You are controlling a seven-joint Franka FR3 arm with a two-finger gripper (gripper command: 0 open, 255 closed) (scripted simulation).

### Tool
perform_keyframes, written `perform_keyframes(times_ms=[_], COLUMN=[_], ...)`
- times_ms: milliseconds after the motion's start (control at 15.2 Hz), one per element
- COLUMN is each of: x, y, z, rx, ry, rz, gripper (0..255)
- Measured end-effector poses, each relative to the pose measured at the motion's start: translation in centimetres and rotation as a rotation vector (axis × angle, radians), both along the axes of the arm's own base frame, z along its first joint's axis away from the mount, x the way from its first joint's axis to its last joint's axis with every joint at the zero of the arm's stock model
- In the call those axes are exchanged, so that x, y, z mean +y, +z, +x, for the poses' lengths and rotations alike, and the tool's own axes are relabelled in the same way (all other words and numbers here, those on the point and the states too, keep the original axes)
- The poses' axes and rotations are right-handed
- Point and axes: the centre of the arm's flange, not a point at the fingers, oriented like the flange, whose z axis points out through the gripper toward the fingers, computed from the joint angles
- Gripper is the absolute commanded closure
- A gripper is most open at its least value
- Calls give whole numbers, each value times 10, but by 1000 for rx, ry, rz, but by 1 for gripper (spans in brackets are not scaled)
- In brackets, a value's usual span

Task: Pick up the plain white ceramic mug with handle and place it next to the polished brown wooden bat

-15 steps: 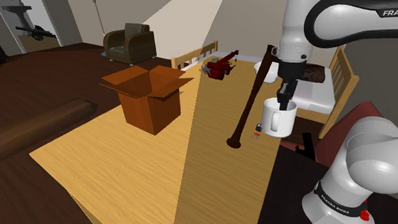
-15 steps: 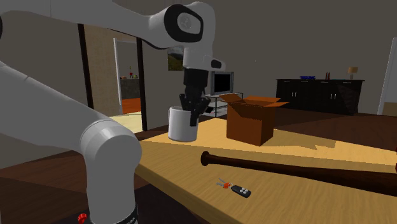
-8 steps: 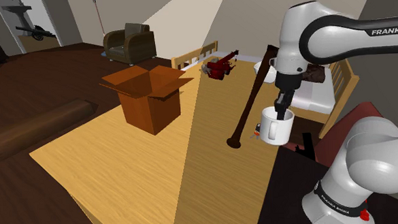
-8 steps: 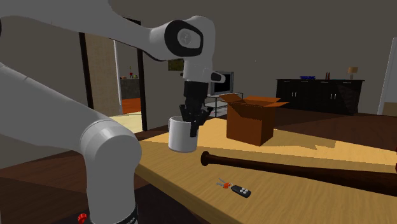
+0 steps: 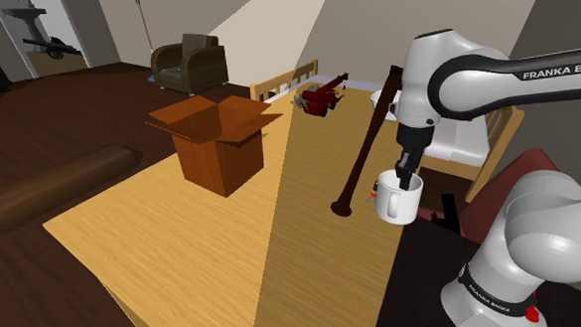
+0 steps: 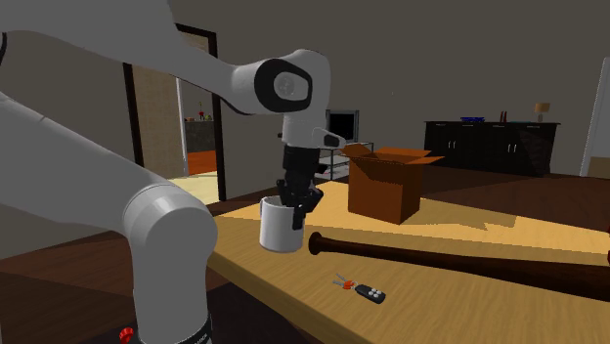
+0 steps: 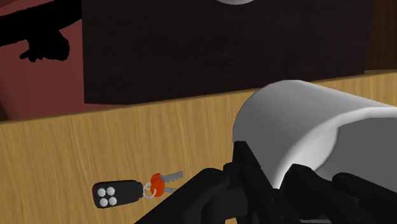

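My black gripper (image 5: 405,179) is shut on the rim of a plain white mug (image 5: 397,200), one finger inside it and one outside. The mug (image 6: 278,226) hangs upright, low over the wooden table (image 6: 459,303), close beside the knob end of a long dark brown bat (image 6: 440,258). I cannot tell if the mug touches the table. The bat (image 5: 366,153) lies across the table toward its far side. In the wrist view the mug (image 7: 299,124) sits clasped in the gripper (image 7: 280,183), just above the table's near edge.
A key fob with a red-tagged key (image 7: 127,191) lies on the table by the mug (image 6: 362,289). An open cardboard box (image 5: 218,140) stands mid-table. A red object (image 5: 321,95) lies at the far end. Wooden chairs (image 5: 500,105) border the table.
The gripper has come down with the mug, from well above the table to just over it, drifting slightly toward the bat's knob end.
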Motion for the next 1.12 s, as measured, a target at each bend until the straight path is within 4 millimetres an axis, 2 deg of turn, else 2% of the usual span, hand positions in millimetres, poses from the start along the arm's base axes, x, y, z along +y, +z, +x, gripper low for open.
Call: perform_keyframes(times_ms=[858, 1122], x=[0, 0], y=[-69, -72], z=[-1, -1], rx=[0, 0], ry=[0, 0], rz=[0, 0], gripper=[255, 255])
